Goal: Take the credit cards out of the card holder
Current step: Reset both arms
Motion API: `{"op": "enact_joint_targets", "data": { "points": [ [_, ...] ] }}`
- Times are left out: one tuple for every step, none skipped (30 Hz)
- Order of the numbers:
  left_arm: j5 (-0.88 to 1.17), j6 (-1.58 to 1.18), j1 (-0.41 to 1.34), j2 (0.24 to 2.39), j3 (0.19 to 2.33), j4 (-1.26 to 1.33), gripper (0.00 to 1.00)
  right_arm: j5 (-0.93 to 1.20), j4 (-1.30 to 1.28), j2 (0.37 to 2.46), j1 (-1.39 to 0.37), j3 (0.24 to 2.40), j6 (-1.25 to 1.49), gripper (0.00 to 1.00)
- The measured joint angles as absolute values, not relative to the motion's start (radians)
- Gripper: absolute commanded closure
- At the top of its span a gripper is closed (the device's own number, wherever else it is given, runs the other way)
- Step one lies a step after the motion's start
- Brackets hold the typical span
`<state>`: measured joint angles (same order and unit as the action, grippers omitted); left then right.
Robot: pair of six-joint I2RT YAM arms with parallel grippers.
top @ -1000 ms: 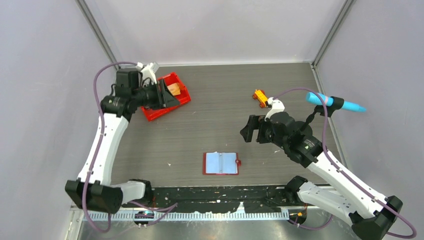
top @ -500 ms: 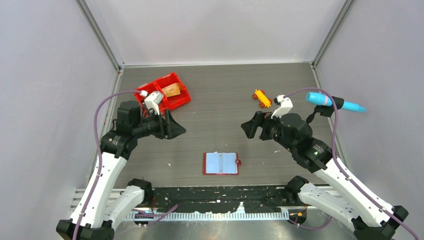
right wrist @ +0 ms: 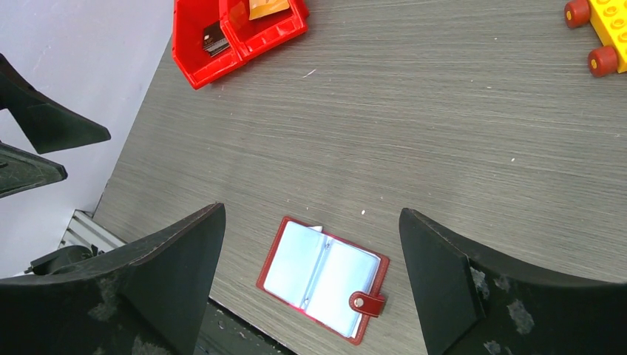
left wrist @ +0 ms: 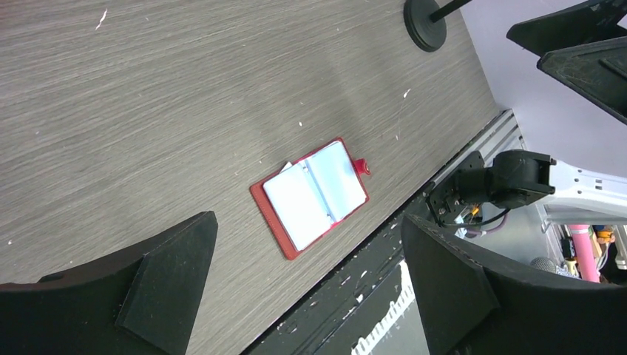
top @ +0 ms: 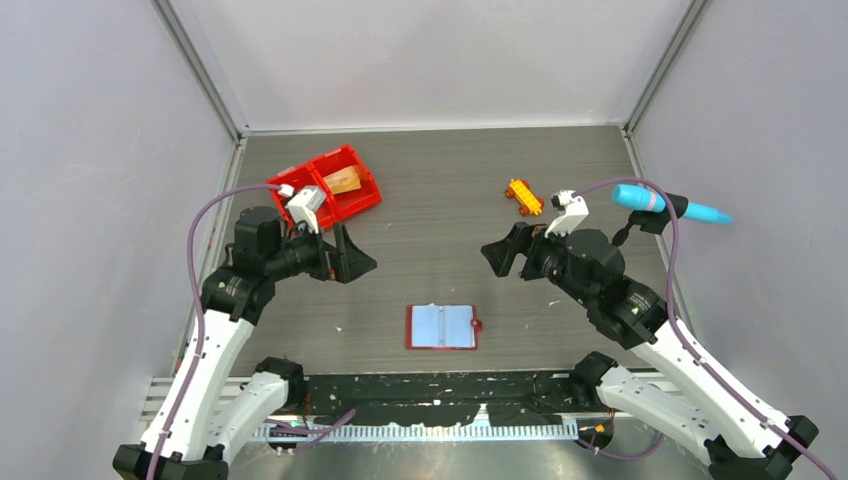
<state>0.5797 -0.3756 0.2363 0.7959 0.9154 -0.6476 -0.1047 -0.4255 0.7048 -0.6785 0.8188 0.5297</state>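
The card holder (top: pixel 443 327) lies open and flat near the table's front edge, pale blue lining up and snap tab at its right. It also shows in the left wrist view (left wrist: pixel 310 196) and the right wrist view (right wrist: pixel 323 279), where a pale corner (right wrist: pixel 316 228) sticks out at its far edge. An orange-yellow credit card (top: pixel 345 180) (right wrist: pixel 268 7) rests in the red bin (top: pixel 300 197), with a dark card-like piece (right wrist: pixel 215 38) in the other compartment. My left gripper (top: pixel 355 260) (left wrist: pixel 310 217) hovers open, up and left of the holder. My right gripper (top: pixel 497 258) (right wrist: pixel 311 210) hovers open, up and right of it. Both are empty.
A yellow toy vehicle (top: pixel 522 196) (right wrist: pixel 602 29) sits at the back right. A blue pen-like tool (top: pixel 670 207) hangs on a stand at the right wall, its round base (left wrist: pixel 425 15) on the table. A black rail (top: pixel 430 385) runs along the front edge.
My left arm has drawn back from over the red bin toward the table's middle, and its gripper has opened wide. The orange card stays in the bin. My right gripper has shifted only slightly.
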Motion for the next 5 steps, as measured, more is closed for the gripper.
{"op": "enact_joint_targets", "data": {
  "points": [
    [0.579,-0.374,0.236,0.796,0.915,-0.647,0.01,-0.105,-0.426,0.705,-0.678,0.819,0.530,0.05],
    [0.578,-0.373,0.236,0.796,0.915,-0.647,0.01,-0.105,-0.426,0.705,-0.678,0.819,0.530,0.05],
    [0.577,-0.370,0.236,0.796,0.915,-0.647,0.01,-0.105,-0.426,0.705,-0.678,0.819,0.530,0.05],
    [0.577,-0.366,0.236,0.796,0.915,-0.647,0.01,-0.105,-0.426,0.705,-0.678,0.819,0.530,0.05],
    [0.576,-0.365,0.236,0.796,0.915,-0.647,0.01,-0.105,-0.426,0.706,-0.678,0.819,0.530,0.05]
  ]
}}
